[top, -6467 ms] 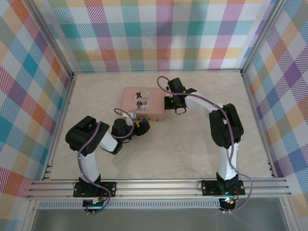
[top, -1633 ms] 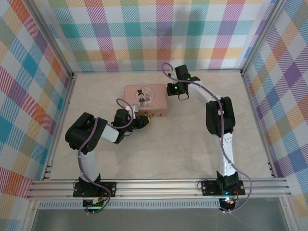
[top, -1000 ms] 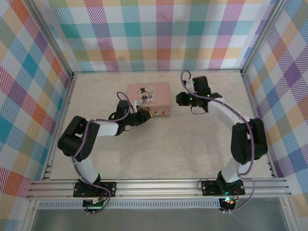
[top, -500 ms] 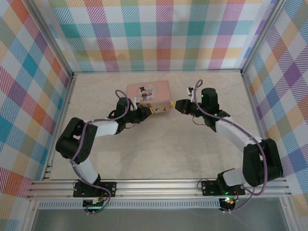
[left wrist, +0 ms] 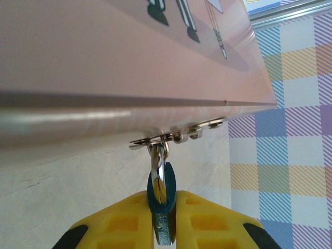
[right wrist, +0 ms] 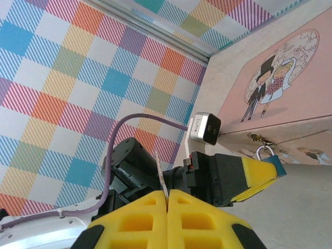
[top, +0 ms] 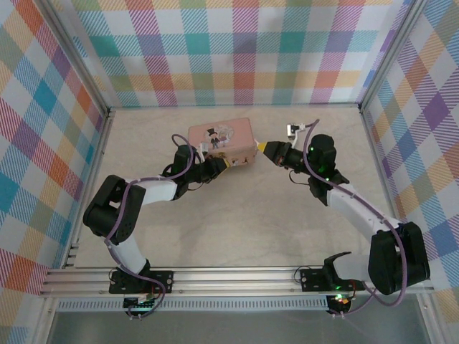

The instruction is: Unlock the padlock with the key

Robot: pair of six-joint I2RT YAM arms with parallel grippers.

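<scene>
Padlock: we see it hanging from the hasp on the pink tin's front edge. Its lower end is buried between yellow pads.
Left fingers: clamped on the padlock's teal body, one on each side.
Right fingers: pressed together on a thin silver key, seen edge-on, so we cannot make out its shape.
Gap: the key tip is apart from the padlock.
Tabletop: it carries the tin towards the back. From overhead the padlock is too small for us to tell.

White arm links, black joints, purple cables, yellow grid-moulded pincer fingertips, green lights.
</scene>
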